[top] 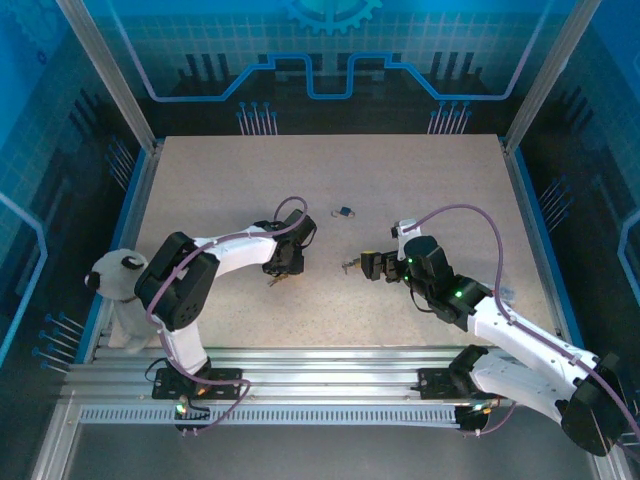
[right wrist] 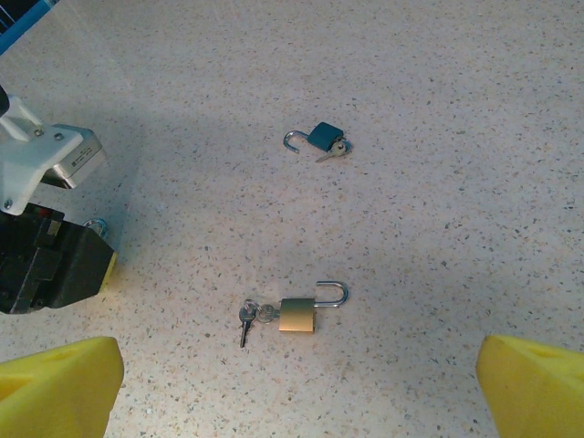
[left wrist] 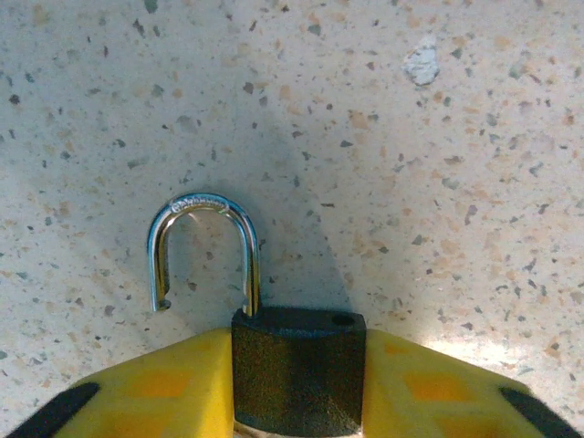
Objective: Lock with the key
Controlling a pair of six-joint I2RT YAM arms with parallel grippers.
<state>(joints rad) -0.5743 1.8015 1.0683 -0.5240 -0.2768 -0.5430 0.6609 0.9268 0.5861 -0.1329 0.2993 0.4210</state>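
A dark padlock (left wrist: 298, 370) sits upright between the yellow pads (left wrist: 146, 388) of my left gripper (left wrist: 298, 401), which is shut on its body. Its steel shackle (left wrist: 203, 246) is swung open to the left, and its keys stick out below the gripper in the top view. In the top view the left gripper (top: 283, 262) is left of centre. My right gripper (right wrist: 297, 392) is open, with a brass padlock (right wrist: 298, 315) on the table ahead of it, shackle open and keys (right wrist: 248, 317) hanging from its base. From above, the right gripper (top: 365, 266) is just right of that brass padlock (top: 349, 266).
A blue padlock (right wrist: 323, 137) with an open shackle and a key in it lies farther back, also the blue padlock (top: 343, 211) in the top view. A plush toy (top: 115, 285) stands at the table's left edge. Metal frame posts border the speckled table (top: 400, 180).
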